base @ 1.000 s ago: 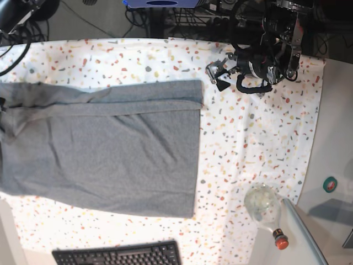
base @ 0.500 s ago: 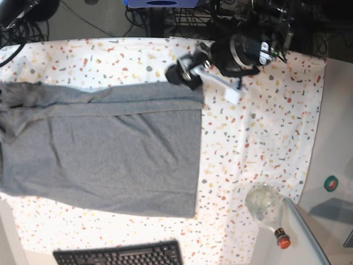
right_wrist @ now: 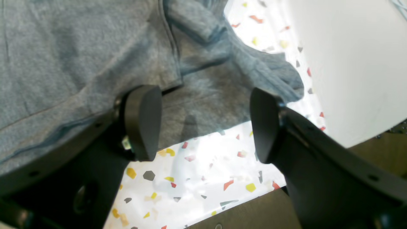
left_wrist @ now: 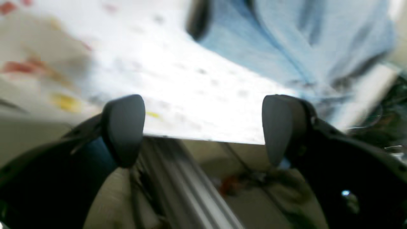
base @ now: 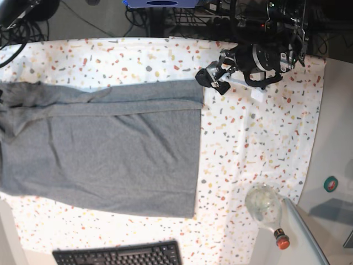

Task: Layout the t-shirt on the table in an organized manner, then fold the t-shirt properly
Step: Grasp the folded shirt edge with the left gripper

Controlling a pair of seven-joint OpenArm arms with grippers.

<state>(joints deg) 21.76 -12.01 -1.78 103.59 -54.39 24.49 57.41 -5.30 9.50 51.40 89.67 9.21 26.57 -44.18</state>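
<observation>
We are seeing the plain heather-grey knit t-shirt (base: 105,152) lying mostly flat on the white terrazzo-flecked table (base: 259,132), one long edge folded over; further folds are remaining. Our left gripper (base: 212,79) and right gripper (right_wrist: 203,124) are both hovering spread apart, holding nothing.

no readable text, labels, brands or numbers in any view.

From my base view, a black keyboard (base: 118,254) sits at the near edge. Near right, a clear bottle with a red cap (base: 267,211) lies beside a plain white ledge (base: 336,138). Dark cables (base: 182,19) crowd the far side.
</observation>
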